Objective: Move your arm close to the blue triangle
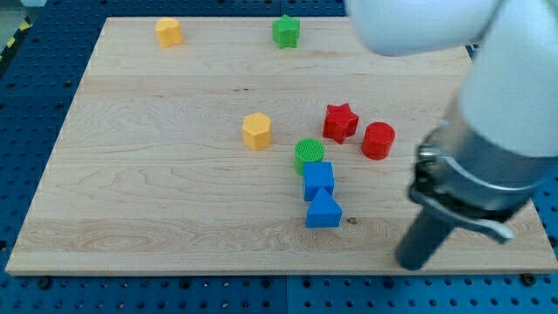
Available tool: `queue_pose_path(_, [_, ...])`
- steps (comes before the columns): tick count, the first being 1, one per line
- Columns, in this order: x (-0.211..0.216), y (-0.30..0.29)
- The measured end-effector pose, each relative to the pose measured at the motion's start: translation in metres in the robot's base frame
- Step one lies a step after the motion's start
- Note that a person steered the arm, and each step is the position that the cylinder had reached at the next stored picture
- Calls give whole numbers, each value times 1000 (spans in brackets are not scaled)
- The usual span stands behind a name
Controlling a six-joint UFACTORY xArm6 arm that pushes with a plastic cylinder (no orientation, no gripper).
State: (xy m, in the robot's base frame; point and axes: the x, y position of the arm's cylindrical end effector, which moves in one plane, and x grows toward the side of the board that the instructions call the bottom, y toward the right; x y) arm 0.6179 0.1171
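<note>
The blue triangle (323, 211) lies on the wooden board (157, 174) right of centre, toward the view's bottom. A blue cube (318, 180) touches it just above, and a green cylinder (309, 154) sits above the cube. My rod comes down at the view's lower right. My tip (410, 263) rests on the board to the right of the blue triangle and a little lower, with a clear gap between them.
A red star (340, 122) and a red cylinder (378, 140) sit above my tip, right of the green cylinder. A yellow block (257, 131) is near the middle. Another yellow block (169, 32) and a green star (286, 31) lie near the top edge.
</note>
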Motion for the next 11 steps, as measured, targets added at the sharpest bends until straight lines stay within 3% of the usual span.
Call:
queue_pose_path(2, [-14,-138])
queue_pose_path(3, [-44,-164])
queue_pose_path(8, [-56,-155])
queue_pose_path(11, [-57,-96])
